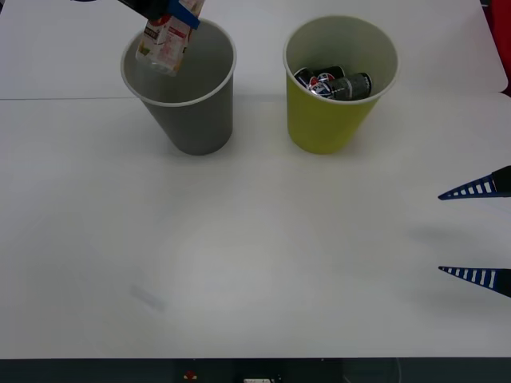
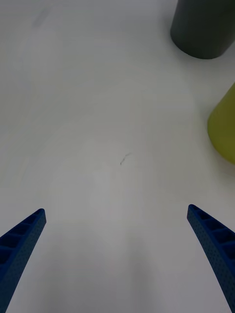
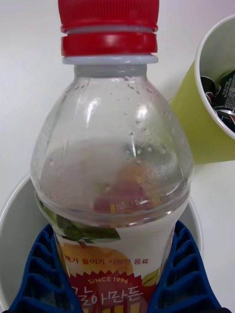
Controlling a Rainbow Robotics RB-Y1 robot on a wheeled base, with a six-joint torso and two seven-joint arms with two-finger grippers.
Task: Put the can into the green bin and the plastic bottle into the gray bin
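Note:
My left gripper [image 1: 179,16] is shut on the plastic bottle [image 1: 164,44] and holds it tilted over the mouth of the gray bin [image 1: 192,120]. In the left wrist view the blue fingers [image 3: 39,274] clamp the bottle's [image 3: 112,161] labelled body, with its red cap pointing away from them and the gray bin's white rim [image 3: 10,220] beneath. Dark cans [image 1: 335,84] lie inside the green bin [image 1: 323,128], which stands to the right of the gray one. My right gripper [image 1: 475,233] hovers open over the table at the right edge, holding nothing.
The white table [image 1: 255,255] stretches bare in front of both bins. The right wrist view has its open gripper [image 2: 117,254] over bare tabletop, with the gray bin [image 2: 203,29] and the green bin [image 2: 225,127] farther off.

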